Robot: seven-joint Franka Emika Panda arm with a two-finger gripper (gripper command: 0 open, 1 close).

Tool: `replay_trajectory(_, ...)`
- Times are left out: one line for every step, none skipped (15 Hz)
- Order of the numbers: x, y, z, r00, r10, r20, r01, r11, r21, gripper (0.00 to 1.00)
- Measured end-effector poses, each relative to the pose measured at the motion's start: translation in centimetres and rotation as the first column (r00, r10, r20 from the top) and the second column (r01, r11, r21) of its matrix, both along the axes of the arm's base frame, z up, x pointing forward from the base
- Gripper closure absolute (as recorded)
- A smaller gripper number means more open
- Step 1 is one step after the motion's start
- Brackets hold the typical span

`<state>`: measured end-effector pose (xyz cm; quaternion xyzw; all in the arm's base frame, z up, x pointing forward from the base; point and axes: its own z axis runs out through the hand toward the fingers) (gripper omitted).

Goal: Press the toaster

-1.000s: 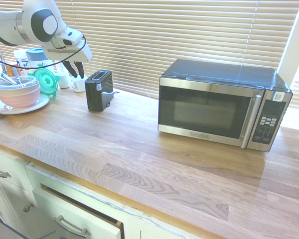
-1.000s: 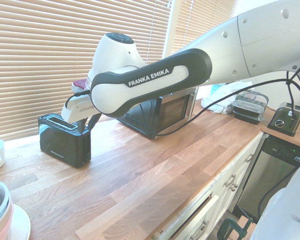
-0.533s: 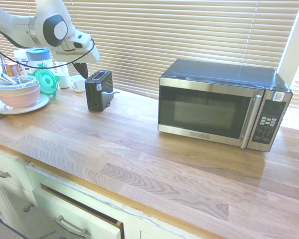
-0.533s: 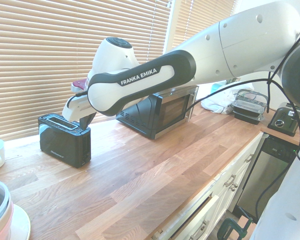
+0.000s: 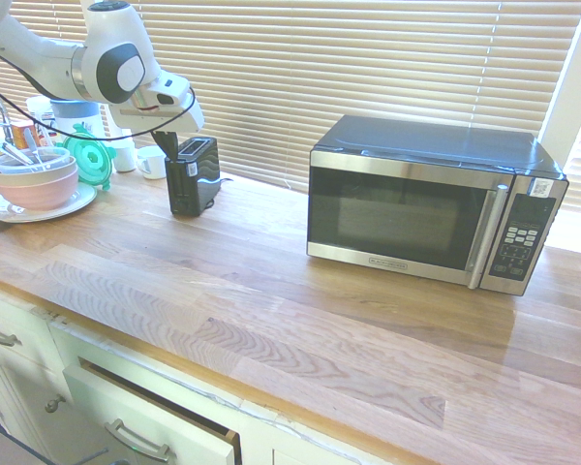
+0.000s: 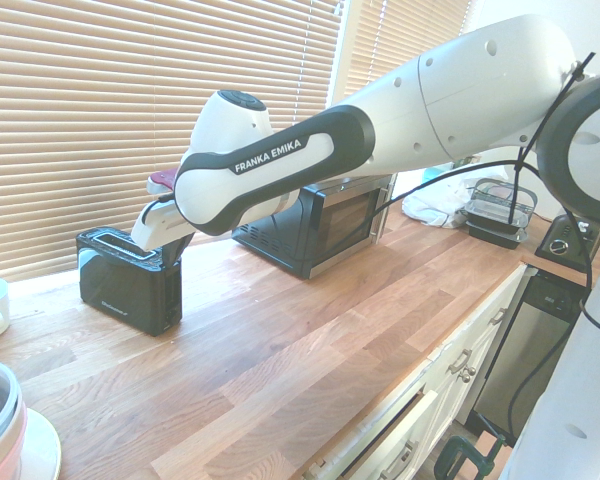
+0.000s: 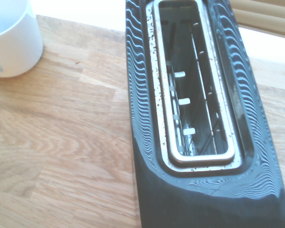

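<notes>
One microwave stands nearest you on the wooden surface in the first exterior view, door closed. Farther back and well apart from it, you have one black toaster, upright, with one long, bare slot. Your pincer, tips together, points down at one end of the toaster's top; you cannot tell whether it touches. Off to the side, one plate carries at least two stacked bowls, utensils in the upper one. Behind the toaster sits one white mug.
</notes>
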<state>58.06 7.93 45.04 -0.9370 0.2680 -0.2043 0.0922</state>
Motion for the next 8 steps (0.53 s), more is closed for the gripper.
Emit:
replay_trajectory(0.1, -0.1, -0.2, 1.000, 0.004, -0.004, -0.004, 1.000, 0.003, 1.00)
replay_trajectory(0.1, -0.2, -0.5, 1.000, 0.009, -0.008, -0.009, 1.000, 0.007, 1.00)
replay_trajectory(0.3, -0.5, -0.8, 1.000, 0.012, -0.012, -0.012, 1.000, 0.012, 1.00)
replay_trajectory(0.4, -0.9, -1.3, 1.000, 0.012, -0.017, -0.012, 1.000, 0.015, 1.00)
replay_trajectory(0.7, -1.3, -2.0, 1.000, 0.012, -0.022, -0.012, 1.000, 0.020, 1.00)
replay_trajectory(0.9, -1.7, -2.6, 1.000, 0.011, -0.029, -0.011, 1.000, 0.024, 1.00)
replay_trajectory(1.1, -2.1, -3.3, 0.999, 0.012, -0.034, -0.011, 1.000, 0.026, 1.00)
replay_trajectory(1.3, -2.3, -3.7, 0.999, 0.011, -0.039, -0.010, 1.000, 0.030, 1.00)
